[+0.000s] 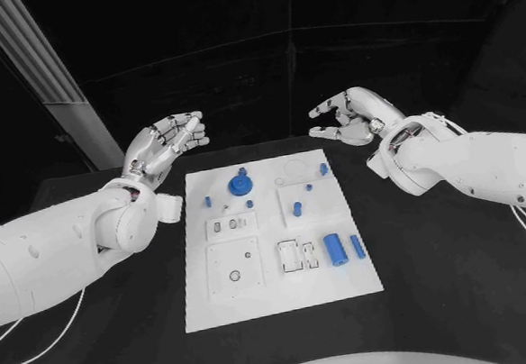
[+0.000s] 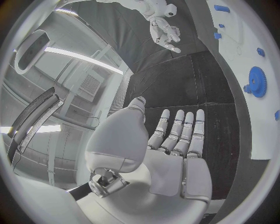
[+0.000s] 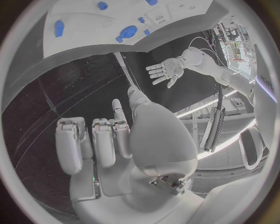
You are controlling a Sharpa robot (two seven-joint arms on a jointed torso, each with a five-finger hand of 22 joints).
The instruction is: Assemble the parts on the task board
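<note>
**Inspector:** Well, start at your left. How does that hand stand?

**Me:** My left hand point(image 1: 166, 141) hangs above the table point(image 1: 488, 298), beyond the far left corner of the board point(image 1: 279, 300). Its fingers point(image 2: 181, 133) are stretched out and apart, palm bare; it holds nothing.

**Inspector:** And the board itself?

**Me:** It lies flat mid-table, between my arms. The blue parts rest on it loose: a gear point(image 1: 240, 186) near the far edge, a short peg point(image 1: 298, 205) about the middle, a thick cylinder point(image 1: 334, 248) and a slimmer one point(image 1: 358, 247) side by side toward the near right. Neither hand touches any of them.

**Inspector:** The right?

**Me:** My right hand point(image 1: 349, 116) hovers beyond the far right corner, fingers loosely curled but apart, clasping nothing.

**Inspector:** Your finding on the stage?

**Me:** I judge assembly not yet begun. The next move calls for lowering one hand onto a single part and pinching it cleanly, without knocking its neighbours.
</note>
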